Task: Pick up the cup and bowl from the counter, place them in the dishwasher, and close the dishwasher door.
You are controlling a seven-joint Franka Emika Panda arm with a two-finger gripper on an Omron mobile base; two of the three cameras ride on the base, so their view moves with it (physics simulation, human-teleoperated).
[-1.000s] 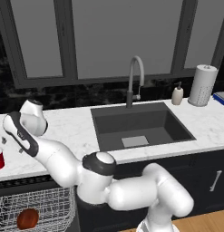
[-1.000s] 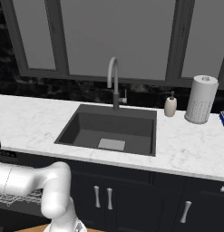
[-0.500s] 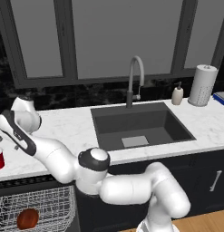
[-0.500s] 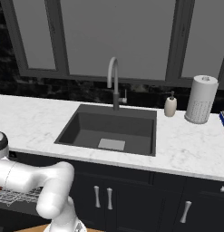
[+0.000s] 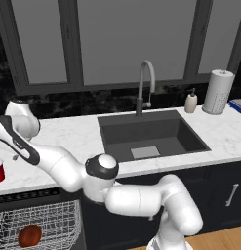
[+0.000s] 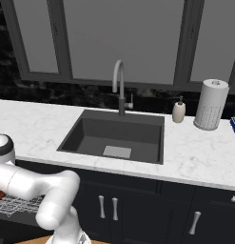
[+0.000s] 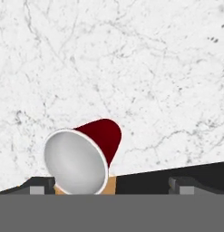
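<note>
Here the cup (image 7: pixel 84 156) stands upright at the tabletop's (image 5: pixel 68 134) front left edge, the bowl (image 5: pixel 29 235) already racked in the dishwasher (image 5: pixel 39 227); the wide-open jaws should descend centred, straddling the rim before closing.

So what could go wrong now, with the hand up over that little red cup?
The cup stands near the counter edge, so a nudge from the open gripper might tip it off. It also sits off-centre between the fingertips, so one could clip its rim. The bowl already lies in the dishwasher rack.
</note>
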